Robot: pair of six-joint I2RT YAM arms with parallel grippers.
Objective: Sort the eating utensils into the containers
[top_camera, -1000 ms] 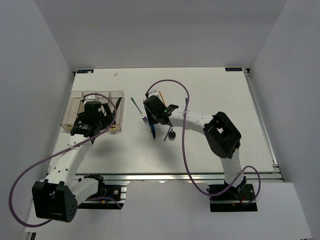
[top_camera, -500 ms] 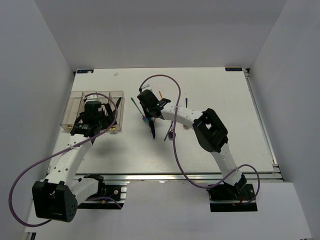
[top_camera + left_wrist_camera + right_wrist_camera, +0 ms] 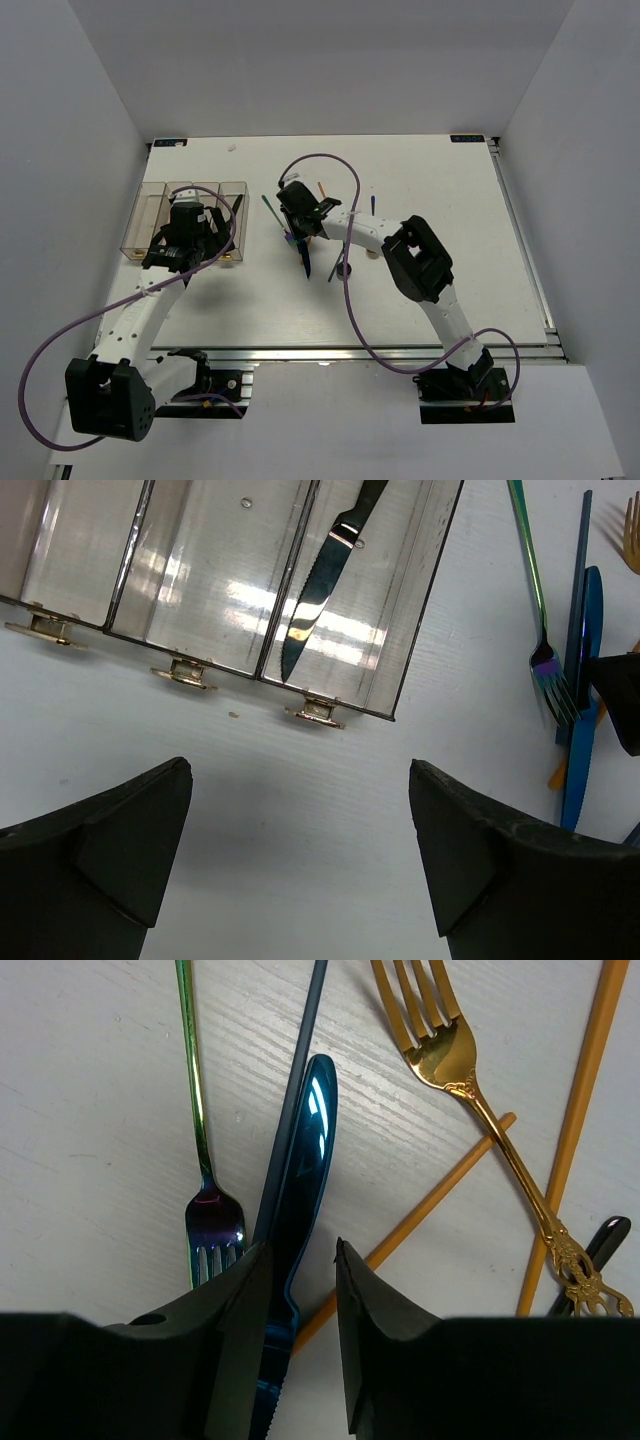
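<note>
Cutlery sits mostly unsorted on the counter (image 3: pixel 450 200). The right fingers (image 3: pixel 370 1360) straddle the blue knife (image 3: pixel 305 1160), narrowed as if to pinch it, but contact is unclear. The left fingers (image 3: pixel 500 870) gape empty beside the containers (image 3: pixel 200 580), where one serrated knife (image 3: pixel 312 600) lies. No writing is legible.

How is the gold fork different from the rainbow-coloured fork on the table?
The gold fork is gold all over; the rainbow fork fades from a green handle to a purple-blue head. The gold fork's handle ends in fancy curls; the rainbow fork's is plain and thin. In the right wrist view, the gold fork's prongs point up, the rainbow fork's down. Both lie flat on the white table.
</note>
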